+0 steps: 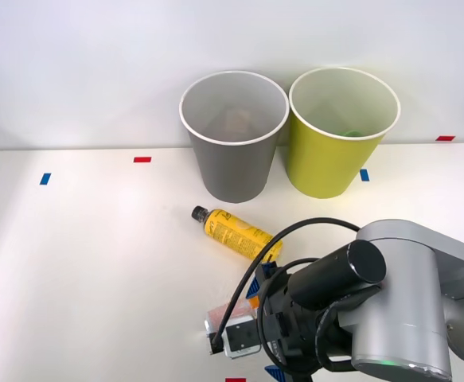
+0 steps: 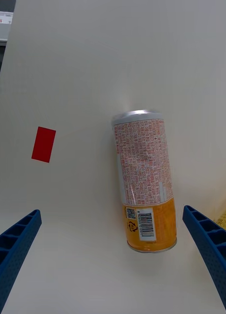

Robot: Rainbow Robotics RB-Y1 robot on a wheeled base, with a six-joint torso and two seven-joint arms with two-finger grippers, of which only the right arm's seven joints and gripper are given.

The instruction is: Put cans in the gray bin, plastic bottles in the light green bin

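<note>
The right claw [image 2: 113,260] hangs spread wide above the desk [image 1: 96,263], its blue ribbed fingers [image 2: 14,245] on either side of the can [image 2: 142,184] and not touching it. The can lies on its side, orange end toward the claw. At about 11 o'clock from the claw in the front view lies the yellow bottle [image 1: 233,231], black cap pointing to 10 o'clock. Farther off at 12 o'clock stand the gray bin [image 1: 233,159] and, to its 3 o'clock, the light green bin [image 1: 331,159]. Neither item looks sorted yet, so both drops remain; the can seems first.
</note>
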